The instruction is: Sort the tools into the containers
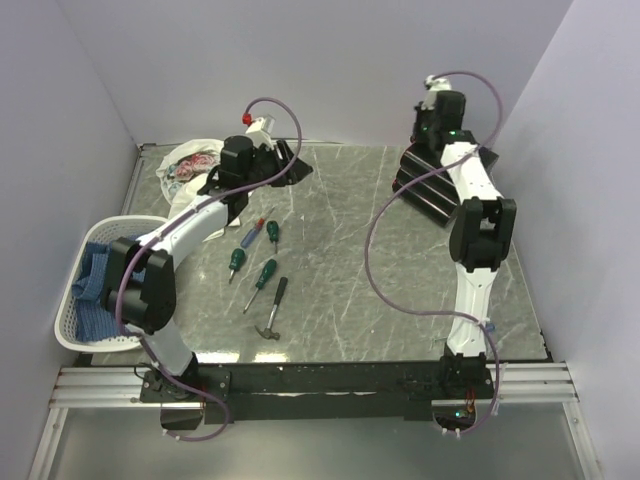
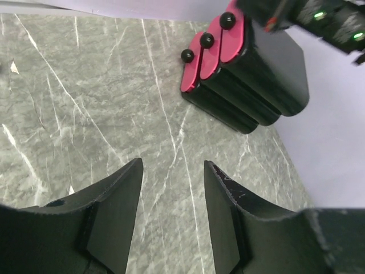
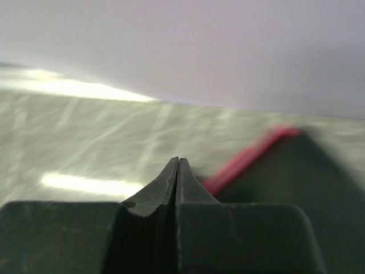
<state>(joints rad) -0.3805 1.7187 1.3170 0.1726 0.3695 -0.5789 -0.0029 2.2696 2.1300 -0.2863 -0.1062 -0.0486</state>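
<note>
Basket of white lattice plastic (image 1: 70, 310) with blue cloth sits at the left edge of the grey marbled worktop (image 1: 340, 300); just right of it three green-handled screwdrivers (image 1: 265, 272), a slim red-and-blue-handled screwdriver (image 1: 255, 232) and a small black-handled hammer (image 1: 273, 310) lie clustered, bare stone open from them to the near edge. Beyond them the left pincer (image 2: 174, 171) hovers released, jaws apart over bare stone. Near the far right edge stands the black drawer unit with pink-red drawers (image 1: 425, 185), the right pincer (image 3: 178, 171) clenched on nothing just beside it.
</note>
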